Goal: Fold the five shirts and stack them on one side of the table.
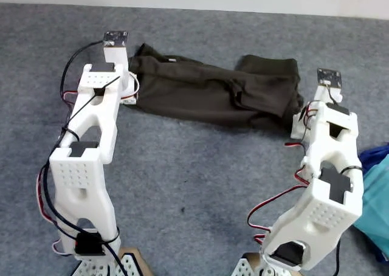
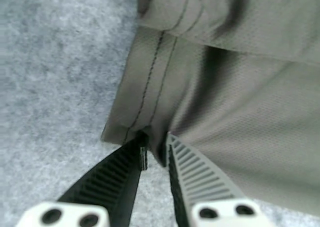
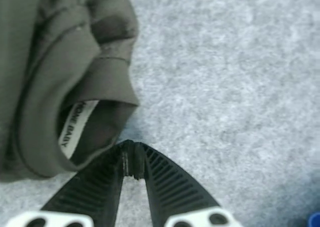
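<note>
I see the grey, carpet-like table [image 1: 194, 166] running under everything. On it, a dark olive shirt [image 1: 206, 93] lies rumpled and stretched lengthwise across the far middle, spanning the gap between my two arms. The left arm [image 1: 91, 142] stands at one end of that shirt and the right arm [image 1: 325, 172] at the other, both extended away from their bases toward the garment.

From the left wrist camera, the left gripper [image 2: 156, 149] sits at a corner of the shirt where the stitched hem meets the table. Its jaws are drawn in to a narrow slit, and the hem's edge runs into that slit, so I read it as pinching the cloth.

From the right wrist camera, the right gripper [image 3: 133, 159] is right against the edge of the shirt's neck opening. Its jaws are fully together, tips touching. I cannot tell whether any fabric is caught between them.

At the table's edge beside the right arm lies a teal garment [image 1: 377, 197], with a blue garment [image 1: 374, 152] just behind it.

A white label [image 3: 75, 124] shows inside the neck opening.
</note>
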### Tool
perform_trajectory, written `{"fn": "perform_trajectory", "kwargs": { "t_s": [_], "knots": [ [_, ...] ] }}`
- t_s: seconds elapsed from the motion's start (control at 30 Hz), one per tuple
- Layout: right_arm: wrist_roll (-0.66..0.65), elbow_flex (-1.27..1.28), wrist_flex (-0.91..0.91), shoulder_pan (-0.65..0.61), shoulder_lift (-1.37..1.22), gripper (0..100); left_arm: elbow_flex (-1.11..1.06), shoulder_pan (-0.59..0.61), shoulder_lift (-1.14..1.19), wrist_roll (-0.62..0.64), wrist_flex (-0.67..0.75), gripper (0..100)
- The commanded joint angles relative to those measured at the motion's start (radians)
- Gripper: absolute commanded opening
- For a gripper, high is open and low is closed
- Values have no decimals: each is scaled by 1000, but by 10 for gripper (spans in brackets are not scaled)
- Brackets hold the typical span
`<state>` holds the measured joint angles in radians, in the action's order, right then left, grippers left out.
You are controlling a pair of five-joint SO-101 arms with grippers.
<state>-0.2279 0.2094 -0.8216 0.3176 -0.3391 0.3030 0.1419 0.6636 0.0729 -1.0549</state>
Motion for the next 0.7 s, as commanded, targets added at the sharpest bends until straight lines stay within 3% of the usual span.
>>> {"fn": "perform_trajectory", "kwargs": {
  "t_s": [0.0,0.1,0.3,0.43,0.67],
  "knots": [
    [9,-54,25,41,12,7,27,12,-7,-3,14,146],
    [9,-62,-21,10,13,39,21,-5,-7,-3,14,174],
    [71,-180,-191,-96,13,242,18,-18,-5,-3,14,178],
    [72,-272,-280,-150,12,248,18,-24,-4,-3,14,178],
    [135,-297,-245,-160,1,248,27,-27,51,-3,28,178]
  ]
}}
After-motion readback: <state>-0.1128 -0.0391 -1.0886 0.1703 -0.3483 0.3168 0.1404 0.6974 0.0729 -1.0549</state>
